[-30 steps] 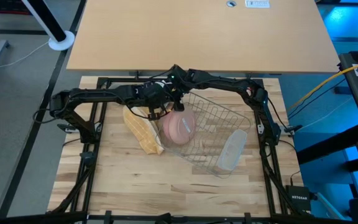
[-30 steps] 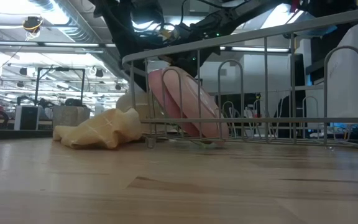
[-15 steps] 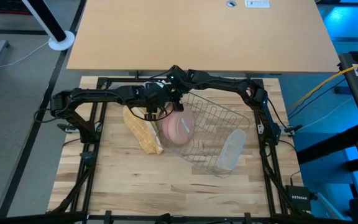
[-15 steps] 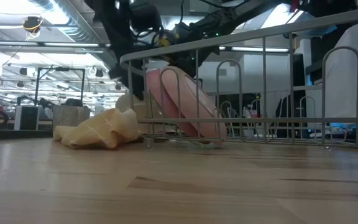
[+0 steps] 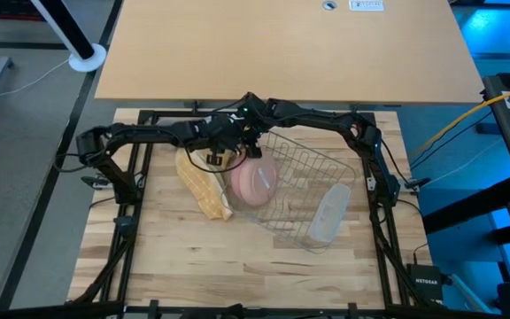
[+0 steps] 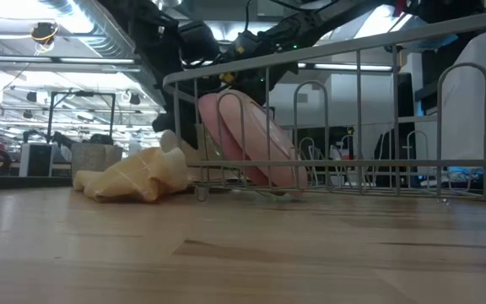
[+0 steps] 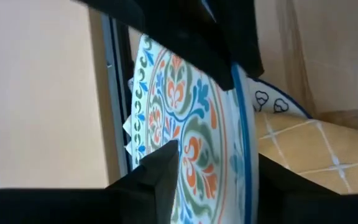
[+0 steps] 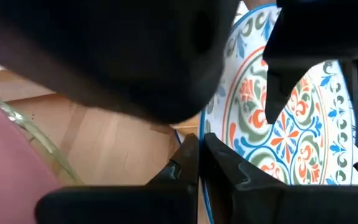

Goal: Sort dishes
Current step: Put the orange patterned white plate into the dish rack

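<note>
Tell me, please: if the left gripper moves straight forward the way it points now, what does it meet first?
Probably the round white plate with the blue, orange and green floral pattern. In the left wrist view the left gripper has its fingers on either side of the plate's edge, so it would slide further onto the plate; depth is uncertain.

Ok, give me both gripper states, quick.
Left gripper: open, its fingers on either side of the patterned plate rim.
Right gripper: shut on that plate's rim.
</note>
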Available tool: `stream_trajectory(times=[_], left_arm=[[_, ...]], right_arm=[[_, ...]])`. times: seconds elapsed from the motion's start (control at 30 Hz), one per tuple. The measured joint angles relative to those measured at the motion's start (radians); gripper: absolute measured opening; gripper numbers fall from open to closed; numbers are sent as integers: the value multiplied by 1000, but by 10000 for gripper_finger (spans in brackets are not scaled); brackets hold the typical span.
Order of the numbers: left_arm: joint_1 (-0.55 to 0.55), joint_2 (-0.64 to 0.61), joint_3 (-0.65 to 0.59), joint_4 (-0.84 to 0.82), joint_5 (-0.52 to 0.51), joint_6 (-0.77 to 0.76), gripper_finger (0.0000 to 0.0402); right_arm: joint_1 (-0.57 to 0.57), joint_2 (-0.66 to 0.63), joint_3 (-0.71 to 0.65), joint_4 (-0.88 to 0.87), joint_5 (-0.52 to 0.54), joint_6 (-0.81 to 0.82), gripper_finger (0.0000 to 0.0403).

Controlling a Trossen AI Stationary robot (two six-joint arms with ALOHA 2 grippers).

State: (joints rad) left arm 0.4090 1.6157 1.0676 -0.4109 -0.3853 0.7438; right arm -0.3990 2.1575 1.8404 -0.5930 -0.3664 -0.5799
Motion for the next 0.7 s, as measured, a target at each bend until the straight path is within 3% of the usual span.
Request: stream_trajectory(times=[0.2, 0.3, 0.5, 0.7], left_arm=[[10, 26, 1, -18, 34, -8, 80], [-2, 29, 4, -8, -4, -2, 39], [-22, 27, 3, -6, -53, -8, 33], [-24, 26, 3, -7, -55, -24, 33]], right_arm=[[1, -14, -3, -3, 13, -2, 13], [0, -27, -4, -8, 41, 0, 14], [2, -30, -3, -3, 117, 5, 28], [2, -30, -3, -4, 112, 8, 56]])
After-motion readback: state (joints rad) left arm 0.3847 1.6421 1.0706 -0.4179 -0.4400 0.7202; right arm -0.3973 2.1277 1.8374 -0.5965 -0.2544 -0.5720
